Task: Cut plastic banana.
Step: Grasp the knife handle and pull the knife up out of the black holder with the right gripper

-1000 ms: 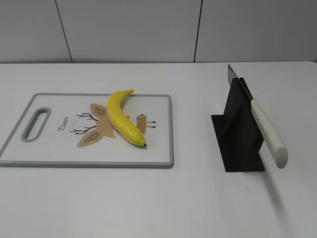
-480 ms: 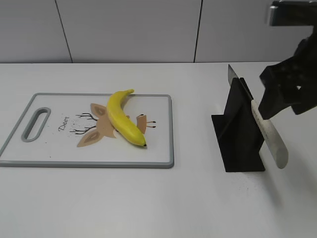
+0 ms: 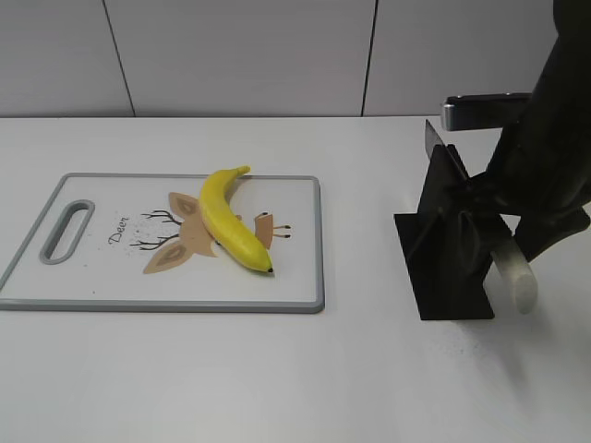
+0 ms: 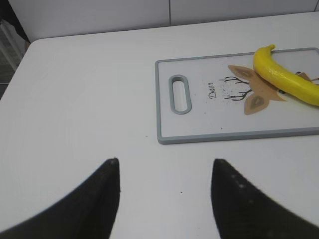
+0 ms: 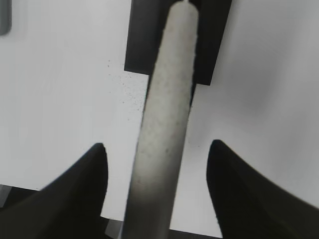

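straddling knife handle [image 5: 167, 114] | right gripper [image 5: 155, 186] spread wide | banana [image 3: 231, 220] well apart on board [image 3: 111, 286]

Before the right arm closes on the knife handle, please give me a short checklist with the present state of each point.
1. Knife handle lies between the open fingers of the right gripper: ok.
2. Fingers touch the handle: not ok, a gap shows on both sides.
3. Knife sits in the black stand: ok.
4. Banana lies whole on the cutting board: ok.
5. Left gripper is open, over bare table short of the board: ok.
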### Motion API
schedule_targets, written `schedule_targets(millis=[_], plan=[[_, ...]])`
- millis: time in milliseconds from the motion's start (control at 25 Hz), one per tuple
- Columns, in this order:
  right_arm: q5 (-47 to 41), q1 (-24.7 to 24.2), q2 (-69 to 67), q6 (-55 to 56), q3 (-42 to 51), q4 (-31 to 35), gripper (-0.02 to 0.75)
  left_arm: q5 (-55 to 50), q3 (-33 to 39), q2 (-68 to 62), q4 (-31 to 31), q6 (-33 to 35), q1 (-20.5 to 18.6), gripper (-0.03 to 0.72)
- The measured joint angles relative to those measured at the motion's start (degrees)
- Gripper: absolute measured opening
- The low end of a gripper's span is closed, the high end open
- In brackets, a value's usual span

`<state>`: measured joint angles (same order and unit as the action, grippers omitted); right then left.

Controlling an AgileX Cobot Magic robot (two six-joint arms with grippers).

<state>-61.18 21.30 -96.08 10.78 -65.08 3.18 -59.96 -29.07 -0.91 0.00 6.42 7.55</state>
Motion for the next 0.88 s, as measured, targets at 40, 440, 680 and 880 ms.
schedule_targets(millis=[40, 440, 680, 880], plan=[[0.08, 0.00, -0.60, 0.05, 0.00, 0.00, 0.467, 0.00, 0.00, 0.00, 0.00, 0.00, 0.00, 0.554], [-0.47, -0.06, -1.47, 1.29, -0.35, 0.22, 0.185, 0.00, 0.00, 0.00, 0.00, 0.00, 0.00, 0.554], [-4.85, -0.06, -0.92, 2.14, -4.01, 0.50, 0.185, 0.00, 0.00, 0.00, 0.00, 0.00, 0.00, 0.554], [-8.05, -0.06, 2.53, 1.07, -8.65, 0.44, 0.185, 0.00, 0.00, 0.00, 0.00, 0.00, 0.00, 0.554]])
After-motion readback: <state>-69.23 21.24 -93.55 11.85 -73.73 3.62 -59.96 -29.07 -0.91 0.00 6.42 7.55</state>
